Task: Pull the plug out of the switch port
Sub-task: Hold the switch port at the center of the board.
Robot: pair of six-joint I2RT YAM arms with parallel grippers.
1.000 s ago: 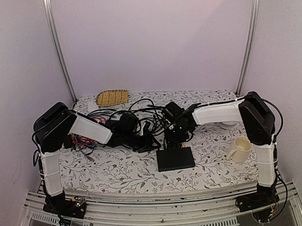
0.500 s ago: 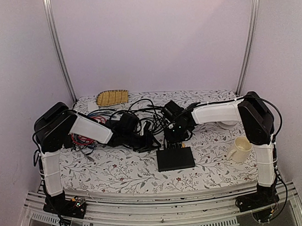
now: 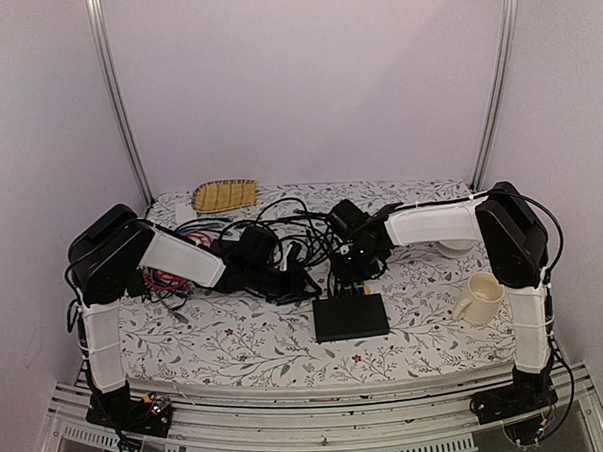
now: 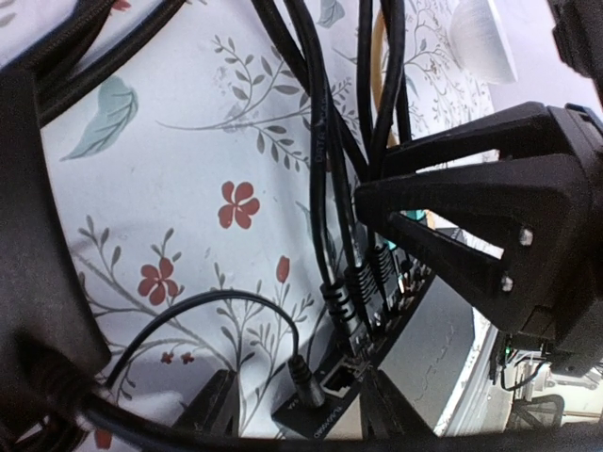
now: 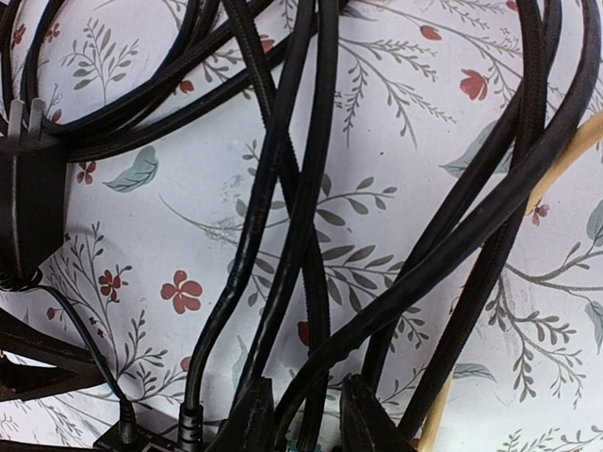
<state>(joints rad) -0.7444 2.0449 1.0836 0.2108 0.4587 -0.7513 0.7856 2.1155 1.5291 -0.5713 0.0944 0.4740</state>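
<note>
Near the tabletop's (image 3: 236, 339) front middle the switch (image 3: 351, 319) lies flat, the left gripper (image 3: 302, 284), jaws apart, astride its corner seemingly to brace it, the right gripper (image 5: 306, 426) straddling its plugged cables (image 5: 311, 217), whether clamped I cannot tell.

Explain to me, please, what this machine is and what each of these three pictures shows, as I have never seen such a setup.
These are two robot arms, left and right, bolted at the near edge of a flowered table. The wide picture looks down from above and behind them; the other two come from a camera on each wrist. On the table lie a flat black switch, a tangle of black cables, a cream mug and a woven yellow tray. The right end effector, a two-fingered pincer, has its fingers either side of black cables just above the plugs in the switch; whether it pinches one is unclear. The left end effector sits by the switch's end, fingers apart, with no grip that I can confirm.
</note>
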